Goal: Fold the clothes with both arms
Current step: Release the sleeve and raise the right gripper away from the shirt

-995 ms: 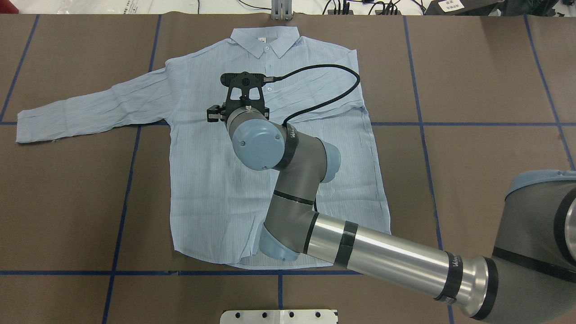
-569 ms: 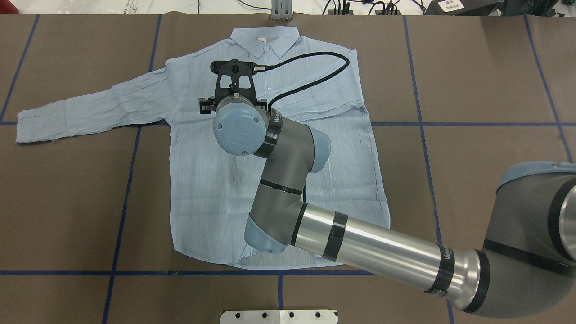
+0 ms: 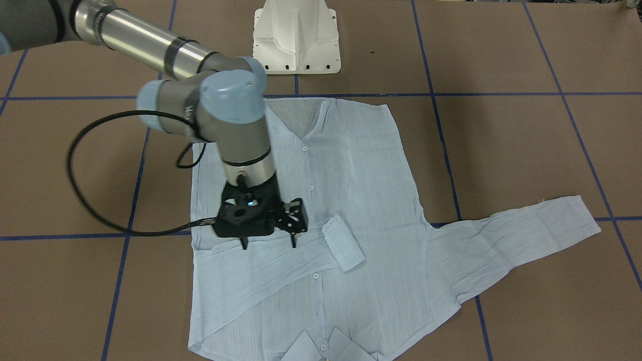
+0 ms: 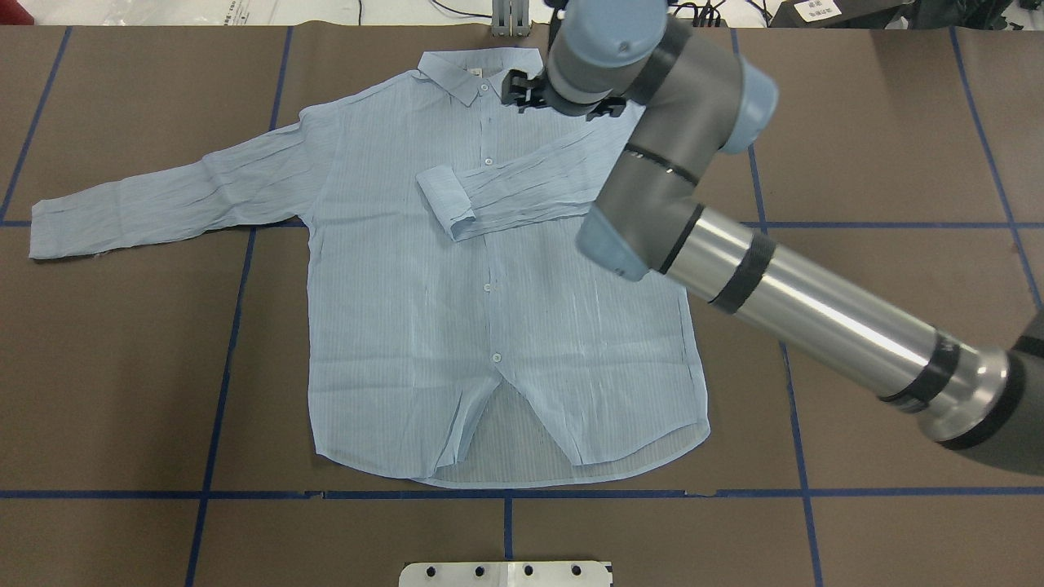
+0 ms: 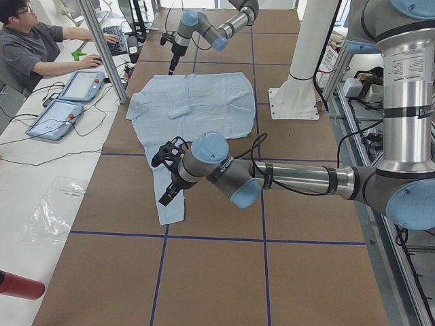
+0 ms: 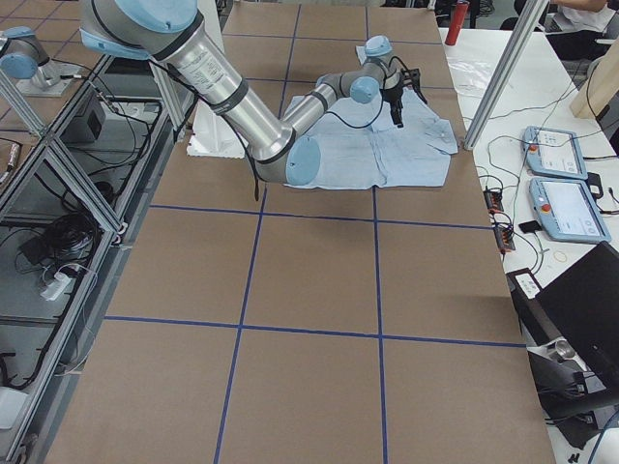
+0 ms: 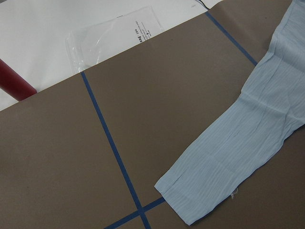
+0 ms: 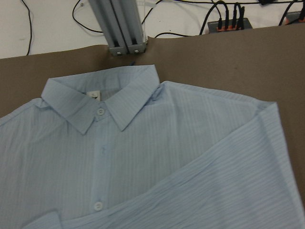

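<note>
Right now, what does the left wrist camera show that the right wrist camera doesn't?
Only the left wrist view: the outstretched sleeve's cuff end lying flat, blue tape lines, and a clear plastic bag and a red cylinder on the white surface beyond. Only the right wrist view: the collar, small white buttons, the other sleeve folded across the chest, and an aluminium post. Both: the pale blue striped shirt on the brown table cover.

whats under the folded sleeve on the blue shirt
Under the folded sleeve lies the front of the pale-blue striped shirt; where it crosses the placket, any button is hidden.
</note>
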`<control>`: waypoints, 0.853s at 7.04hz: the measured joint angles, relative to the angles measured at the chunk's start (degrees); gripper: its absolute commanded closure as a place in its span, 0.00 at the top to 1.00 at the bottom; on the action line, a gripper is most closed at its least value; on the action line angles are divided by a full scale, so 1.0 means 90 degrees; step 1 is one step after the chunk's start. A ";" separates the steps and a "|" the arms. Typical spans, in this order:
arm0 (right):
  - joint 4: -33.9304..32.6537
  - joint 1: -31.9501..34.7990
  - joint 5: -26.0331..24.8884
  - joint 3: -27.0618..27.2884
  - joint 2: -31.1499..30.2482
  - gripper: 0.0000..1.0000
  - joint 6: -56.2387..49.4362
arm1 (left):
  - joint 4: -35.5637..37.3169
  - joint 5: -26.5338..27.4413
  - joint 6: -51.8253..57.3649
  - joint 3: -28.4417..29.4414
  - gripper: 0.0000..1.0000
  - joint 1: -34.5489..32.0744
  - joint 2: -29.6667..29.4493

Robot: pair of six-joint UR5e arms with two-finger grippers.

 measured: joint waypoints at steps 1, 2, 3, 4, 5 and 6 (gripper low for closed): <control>-0.0152 0.0633 0.0739 0.0421 -0.0532 1.00 -0.0771 | -0.0850 0.0180 -0.0920 0.0391 1.00 0.0397 0.0000; -0.0256 0.1223 0.1347 0.0728 -0.1011 1.00 -0.1510 | -0.1743 0.0603 -0.1869 0.0838 0.99 0.0862 -0.0005; -0.0281 0.1735 0.1839 0.0965 -0.1472 1.00 -0.2073 | -0.2423 0.1137 -0.2669 0.1260 0.92 0.1323 -0.0029; -0.0255 0.2092 0.2168 0.1162 -0.1888 1.00 -0.2388 | -0.2867 0.1543 -0.3253 0.1657 0.89 0.1634 -0.0102; -0.0226 0.2319 0.2338 0.1353 -0.2237 1.00 -0.2601 | -0.3304 0.1794 -0.3797 0.2107 0.89 0.1858 -0.0237; -0.0213 0.2439 0.2396 0.1471 -0.2442 1.00 -0.2749 | -0.3736 0.2045 -0.4232 0.2541 0.88 0.2088 -0.0390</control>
